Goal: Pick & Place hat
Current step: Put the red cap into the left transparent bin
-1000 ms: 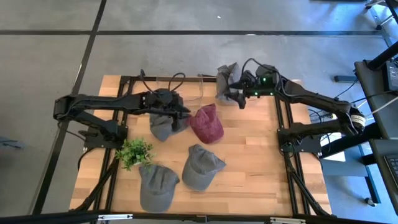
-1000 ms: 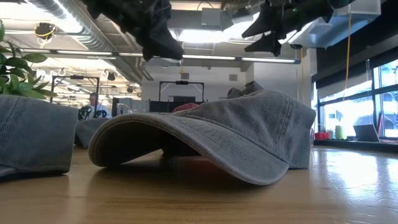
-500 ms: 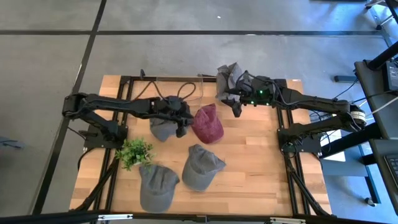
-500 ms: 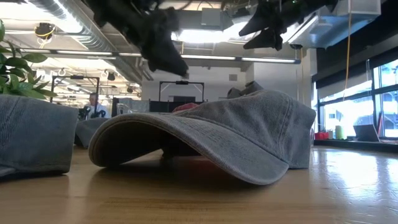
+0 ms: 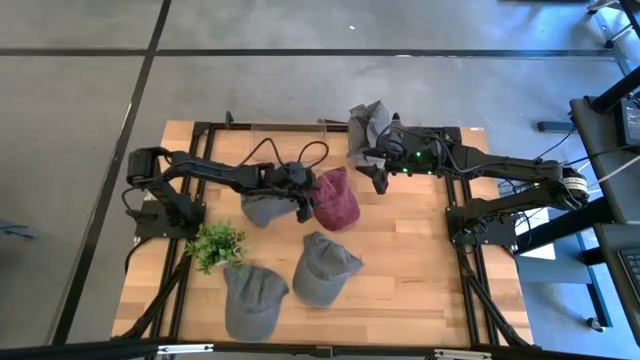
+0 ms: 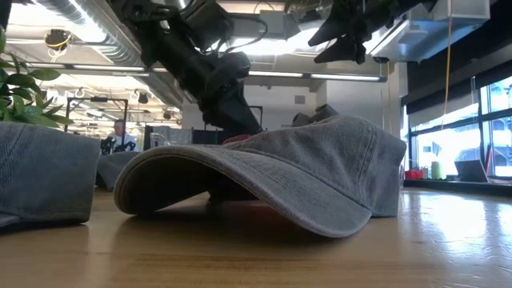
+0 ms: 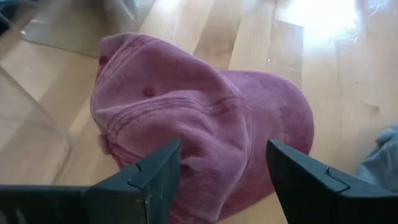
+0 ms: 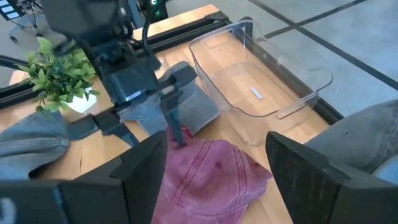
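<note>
Left wrist view: left gripper [image 7: 221, 180] stands open, maroon cap [image 7: 205, 118] just ahead between the jaws. Soft, light, floppy cloth; pinching the crown fold looks best. Right gripper [image 5: 378, 172], open, hovers beyond.

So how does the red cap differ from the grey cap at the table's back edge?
The red cap is maroon and lies mid-table beside the open left gripper; the grey cap sits at the back edge, beyond the open right gripper. The red cap sits crown-up, the grey cap looks bunched up. Neither is gripped; both are soft brimmed caps.
</note>
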